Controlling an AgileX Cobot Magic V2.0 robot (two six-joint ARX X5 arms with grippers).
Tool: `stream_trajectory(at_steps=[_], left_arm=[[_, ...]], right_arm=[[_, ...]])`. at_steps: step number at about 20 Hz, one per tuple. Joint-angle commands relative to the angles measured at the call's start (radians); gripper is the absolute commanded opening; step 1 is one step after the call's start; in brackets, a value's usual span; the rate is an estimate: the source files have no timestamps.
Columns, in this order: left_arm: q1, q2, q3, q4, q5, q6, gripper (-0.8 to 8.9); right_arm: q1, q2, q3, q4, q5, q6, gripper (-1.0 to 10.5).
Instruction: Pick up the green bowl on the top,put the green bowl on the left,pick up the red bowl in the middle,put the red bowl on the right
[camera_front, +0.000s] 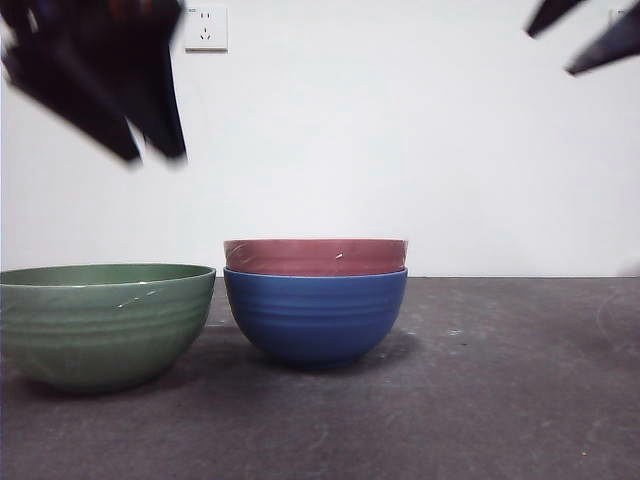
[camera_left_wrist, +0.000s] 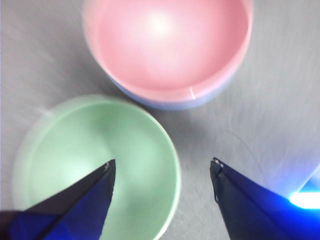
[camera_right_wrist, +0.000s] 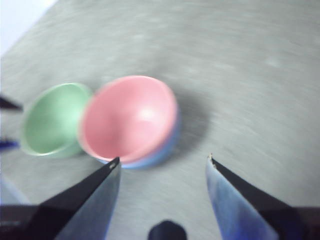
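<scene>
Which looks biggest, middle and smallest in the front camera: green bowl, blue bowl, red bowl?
1. Green bowl looks biggest, but it sits nearer the camera, so it may not truly be bigger.
2. Blue bowl.
3. Red bowl looks smallest, since only its top band shows above the blue one.

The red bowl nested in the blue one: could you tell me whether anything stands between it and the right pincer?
Nothing visible does. The red bowl sits topmost in the blue bowl, its mouth uncovered. The green bowl stands beside the stack, on the table. The right pincer hangs open above, with only air between.
</scene>
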Motion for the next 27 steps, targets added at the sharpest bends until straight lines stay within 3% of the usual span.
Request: stream_trajectory(at_steps=[1, 3, 6, 9, 12, 15, 20, 27], left_arm=[[0.068, -0.066, 0.027, -0.101, 0.005, -0.035, 3.24], [0.168, -0.120, 0.044, -0.191, 0.002, -0.006, 3.24], [0.352, -0.200, 0.044, -0.241, 0.045, 0.021, 3.24], [0.518, -0.264, 0.044, -0.237, 0.228, 0.022, 3.24], [0.612, -0.296, 0.044, -0.228, 0.423, 0.026, 3.23], [0.626, -0.297, 0.044, -0.233, 0.415, 0.032, 3.22], [0.626, -0.297, 0.044, -0.230, 0.413, 0.035, 3.22], [0.626, -0.297, 0.044, -0.228, 0.411, 0.037, 3.19]], right_arm=[[0.091, 0.086, 0.095, -0.034, 0.002, -0.058, 2.8], [0.180, 0.180, 0.194, -0.093, 0.016, -0.129, 2.8], [0.319, 0.329, 0.334, -0.177, 0.121, -0.200, 2.8], [0.427, 0.478, 0.446, -0.244, 0.194, -0.243, 2.8], [0.502, 0.606, 0.496, -0.248, 0.235, -0.273, 2.8], [0.543, 0.716, 0.496, -0.237, 0.289, -0.286, 2.8], [0.549, 0.837, 0.496, -0.223, 0.287, -0.290, 2.7], [0.549, 0.862, 0.496, -0.203, 0.286, -0.301, 0.1]])
